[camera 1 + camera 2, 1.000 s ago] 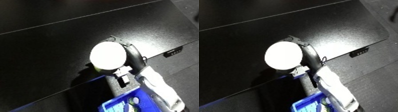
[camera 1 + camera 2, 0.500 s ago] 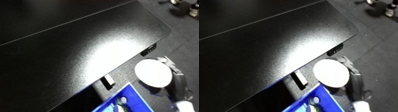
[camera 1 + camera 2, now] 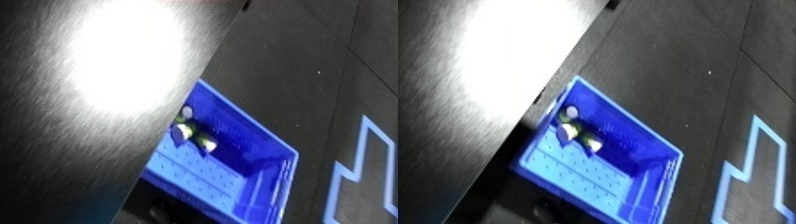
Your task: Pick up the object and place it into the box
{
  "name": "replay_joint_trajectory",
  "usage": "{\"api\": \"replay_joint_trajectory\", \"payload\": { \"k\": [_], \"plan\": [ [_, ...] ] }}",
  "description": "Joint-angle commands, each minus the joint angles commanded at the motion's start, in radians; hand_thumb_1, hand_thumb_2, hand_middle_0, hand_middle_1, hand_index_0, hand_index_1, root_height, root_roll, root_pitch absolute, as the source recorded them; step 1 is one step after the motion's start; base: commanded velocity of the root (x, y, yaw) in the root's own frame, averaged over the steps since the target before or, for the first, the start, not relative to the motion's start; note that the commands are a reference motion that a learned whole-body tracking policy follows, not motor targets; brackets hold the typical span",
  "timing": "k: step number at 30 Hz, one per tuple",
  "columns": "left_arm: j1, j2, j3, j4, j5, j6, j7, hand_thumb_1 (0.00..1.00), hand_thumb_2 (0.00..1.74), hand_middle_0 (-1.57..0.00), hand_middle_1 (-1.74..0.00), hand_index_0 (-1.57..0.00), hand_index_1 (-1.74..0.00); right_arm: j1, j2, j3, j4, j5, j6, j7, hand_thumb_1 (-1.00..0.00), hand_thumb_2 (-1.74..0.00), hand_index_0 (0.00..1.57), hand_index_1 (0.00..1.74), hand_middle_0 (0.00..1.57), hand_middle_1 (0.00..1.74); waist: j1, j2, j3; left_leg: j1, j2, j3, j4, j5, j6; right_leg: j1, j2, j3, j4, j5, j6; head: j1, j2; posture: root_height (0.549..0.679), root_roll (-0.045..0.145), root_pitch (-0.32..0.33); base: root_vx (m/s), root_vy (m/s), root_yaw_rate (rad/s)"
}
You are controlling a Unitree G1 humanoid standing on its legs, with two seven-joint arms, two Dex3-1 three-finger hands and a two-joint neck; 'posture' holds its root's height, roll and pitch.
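A dark table [image 3: 80, 125] with a bright glare fills the left. No white object or hand shows, so the fingers' state cannot be told. Beside it, the blue bin [image 3: 656, 195] on the floor [image 3: 691, 60] holds small, probably light items [image 3: 571, 131].

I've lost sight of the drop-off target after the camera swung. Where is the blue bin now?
The blue bin sits on the dark floor in the lower middle of both eye views, just right of the black table's edge, with a few small items lying inside it.
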Motion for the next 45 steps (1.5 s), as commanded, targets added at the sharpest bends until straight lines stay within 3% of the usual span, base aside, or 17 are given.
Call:
{"api": "replay_joint_trajectory", "payload": {
  "k": [8,14,20,26,28,29,30,34,37,43,45],
  "plan": [
    [-0.004,0.024,-0.042,0.008,0.019,0.01,-0.038,0.0,0.0,0.0,0.0,0.0,0.0,-0.103,-0.055,0.055,0.407,0.038,0.045,0.086,-0.75,-1.3,1.18,1.3,1.18,1.3,0.051,0.065,-0.021,0.021,-0.035,-0.029,-0.016,0.009,0.0001,0.033,-0.0224,-0.003,-0.022,0.003,-0.0063,0.136,-0.022,0.65,0.089,-0.024,0.006,-0.024,0.065],
    [0.01,0.034,-0.053,0.017,0.017,0.029,-0.066,0.0,0.0,0.0,0.0,0.0,0.0,-0.167,-0.074,0.086,0.522,0.008,-0.012,0.128,-0.75,-1.3,1.18,1.3,1.18,1.3,0.071,0.088,-0.036,0.028,-0.048,-0.039,-0.031,0.023,-0.0069,0.042,-0.0271,-0.008,-0.028,0.0,-0.009,0.15,-0.009,0.651,0.095,-0.028,0.031,-0.006,0.05],
    [0.015,0.032,-0.053,0.003,-0.008,0.04,-0.071,0.0,0.0,0.0,0.0,0.0,0.0,-0.185,-0.066,0.102,0.488,-0.005,-0.035,0.124,-0.45,-0.78,0.71,0.78,0.71,0.78,0.079,0.082,-0.045,0.021,-0.048,-0.048,-0.046,0.04,-0.0146,0.035,-0.0222,-0.013,-0.019,-0.009,-0.0105,0.065,0.041,0.65,0.094,-0.023,0.009,-0.008,0.063],
    [-0.004,0.038,-0.062,-0.014,-0.005,0.061,-0.039,0.0,0.0,0.0,0.0,0.0,0.0,-0.191,-0.059,0.116,0.456,-0.058,-0.022,0.072,-0.15,-0.26,0.24,0.26,0.24,0.26,0.096,0.055,-0.049,-0.005,-0.041,-0.062,-0.03,0.048,-0.0206,0.022,-0.0169,-0.034,0.007,-0.015,-0.0157,-0.037,0.086,0.648,0.092,-0.023,-0.021,-0.067,0.146],
    [-0.005,0.039,-0.065,-0.019,0.005,0.066,-0.03,0.0,0.0,0.0,0.0,0.0,0.0,-0.189,-0.055,0.123,0.445,-0.088,-0.014,0.047,-0.15,-0.26,0.24,0.26,0.24,0.26,0.104,0.045,-0.049,-0.009,-0.038,-0.069,-0.022,0.05,-0.0225,0.024,-0.019,-0.042,0.013,-0.016,-0.0175,-0.093,0.131,0.648,0.093,-0.026,-0.002,-0.085,0.137],
    [-0.005,0.04,-0.065,-0.021,0.009,0.068,-0.027,0.0,0.0,0.0,0.0,0.0,0.0,-0.187,-0.053,0.127,0.44,-0.098,-0.008,0.039,-0.15,-0.26,0.24,0.26,0.24,0.26,0.108,0.042,-0.049,-0.012,-0.037,-0.072,-0.02,0.051,-0.0233,0.025,-0.0209,-0.045,0.013,-0.015,-0.0182,-0.131,0.164,0.648,0.093,-0.028,-0.003,-0.086,0.123],
    [-0.003,0.042,-0.065,-0.025,0.014,0.07,-0.024,0.0,0.0,0.0,0.0,0.0,0.0,-0.185,-0.05,0.131,0.433,-0.107,-0.003,0.034,-0.15,-0.26,0.24,0.26,0.24,0.26,0.113,0.038,-0.048,-0.014,-0.035,-0.075,-0.017,0.053,-0.0248,0.026,-0.0234,-0.049,0.014,-0.015,-0.0189,-0.211,0.24,0.648,0.093,-0.03,0.01,-0.098,0.116],
    [0.005,0.054,-0.046,-0.057,0.051,0.088,-0.014,0.0,0.0,0.0,0.0,0.0,0.0,-0.173,-0.026,0.149,0.373,-0.113,0.026,0.002,-0.15,-0.26,0.24,0.26,0.24,0.26,0.134,0.022,-0.048,-0.037,-0.027,-0.09,-0.01,0.064,-0.0275,0.013,-0.0312,-0.063,0.03,-0.019,-0.0215,-0.398,0.46,0.646,0.092,-0.029,-0.003,-0.116,0.17],
    [-0.002,0.07,-0.031,-0.075,0.064,0.105,-0.003,0.0,0.0,0.0,0.0,0.0,0.0,-0.163,-0.007,0.162,0.331,-0.108,0.046,-0.015,-0.15,-0.26,0.24,0.26,0.24,0.26,0.144,0.01,-0.049,-0.064,-0.023,-0.101,-0.01,0.077,-0.0264,-0.009,-0.0297,-0.073,0.043,-0.021,-0.0237,-0.495,0.597,0.643,0.088,-0.02,-0.036,-0.106,0.158],
    [0.025,0.097,-0.016,-0.042,0.075,0.071,-0.019,0.0,0.0,0.0,0.0,0.0,0.0,-0.125,0.031,0.18,0.312,-0.106,0.052,0.007,-0.15,-0.26,0.24,0.26,0.24,0.26,0.157,-0.027,-0.055,-0.081,-0.013,-0.121,0.0,0.094,-0.0316,-0.002,-0.0195,-0.089,0.053,-0.035,-0.0347,-0.672,1.152,0.642,0.079,-0.023,0.061,-0.102,0.061],
    [0.048,0.11,0.002,-0.043,0.084,0.063,-0.021,0.0,0.0,0.0,0.0,0.0,0.0,-0.088,0.051,0.177,0.301,-0.106,0.047,0.026,-0.15,-0.26,0.24,0.26,0.24,0.26,0.162,-0.049,-0.064,-0.087,-0.008,-0.118,0.004,0.093,-0.0287,0.003,-0.0137,-0.095,0.047,-0.034,-0.0362,-0.71,1.249,0.642,0.075,-0.021,0.066,-0.115,-0.05]
  ]
}}
